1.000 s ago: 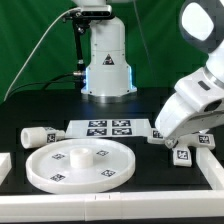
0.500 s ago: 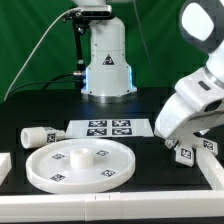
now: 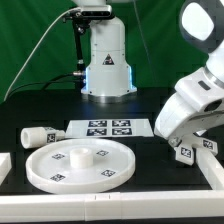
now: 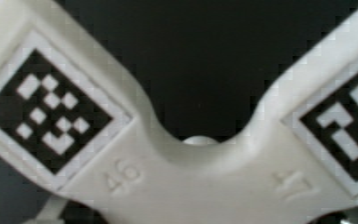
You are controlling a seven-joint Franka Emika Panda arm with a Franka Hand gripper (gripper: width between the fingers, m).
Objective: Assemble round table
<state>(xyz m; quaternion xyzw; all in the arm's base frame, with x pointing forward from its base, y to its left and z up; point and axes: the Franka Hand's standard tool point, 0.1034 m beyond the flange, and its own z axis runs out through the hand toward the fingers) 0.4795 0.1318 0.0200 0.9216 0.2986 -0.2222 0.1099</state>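
1. The cross-shaped base (image 3: 187, 153) lies on the black table (image 3: 150, 182) at the exterior view's right, directly beneath my gripper (image 3: 172, 143), which hangs low over it.
2. In the wrist view the cross-shaped base (image 4: 194, 165) fills the picture. Two of its arms fork apart, each bearing a square tag, with dark table showing in the notch between them.
3. My fingers are hidden behind my own white hand in the exterior view and do not appear in the wrist view, so I cannot tell whether they are spread or pinching.
4. A white rail (image 3: 212, 174) sits just beside the base toward the exterior view's right, so room is tight on that side.
5. The round top (image 3: 78, 166) lies rim up with its hub (image 3: 80, 153) at the centre, well apart toward the exterior view's left. Bare table lies open between it and the base.
6. The short leg (image 3: 37, 135) rests behind the top's left rim, near the marker board (image 3: 108, 128).
7. A second rail (image 3: 4, 163) sits at the exterior view's left edge.
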